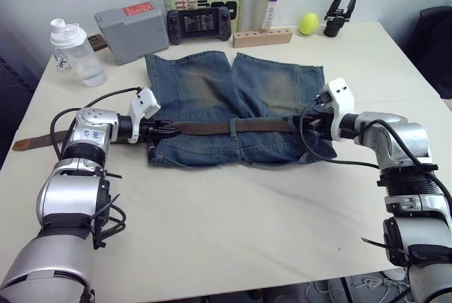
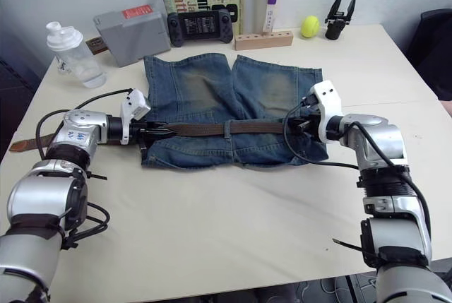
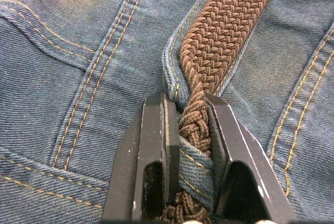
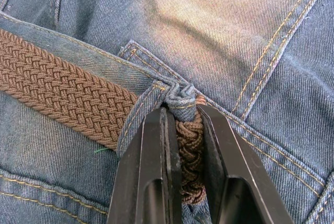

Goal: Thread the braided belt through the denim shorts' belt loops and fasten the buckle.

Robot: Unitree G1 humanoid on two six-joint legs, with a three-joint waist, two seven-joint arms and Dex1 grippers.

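The denim shorts (image 1: 233, 102) lie on the tabletop (image 1: 233, 225) with the waist part folded back over, waistband across the middle of the cloth, and the braided belt (image 1: 212, 127) runs along that waistband from one side to the other, passing under a belt loop (image 1: 232, 127) near the middle. On the robot's left the belt's free end trails off the shorts onto the tabletop, ending in a leather piece (image 1: 32, 143) near the tabletop's edge; the buckle cannot be made out. The left tool (image 1: 167, 131) pinches the belt where it bunches up against the denim at the left side of the waistband; in the left wrist view its fingers (image 3: 156, 151) squeeze the braid together with a strip of denim. The right tool (image 1: 311, 128) pinches the belt at the right side, where the braid comes out from under a denim loop (image 4: 180, 98) between its fingers (image 4: 156, 172). Judged from this, threading is well along and the step in hand is moving the waistband and belt together to lay out the shorts. The next move probably calls for easing the braid onward without dragging the cloth, then bringing both ends together to fasten. Gripping denim with the braid could bunch the waistband.
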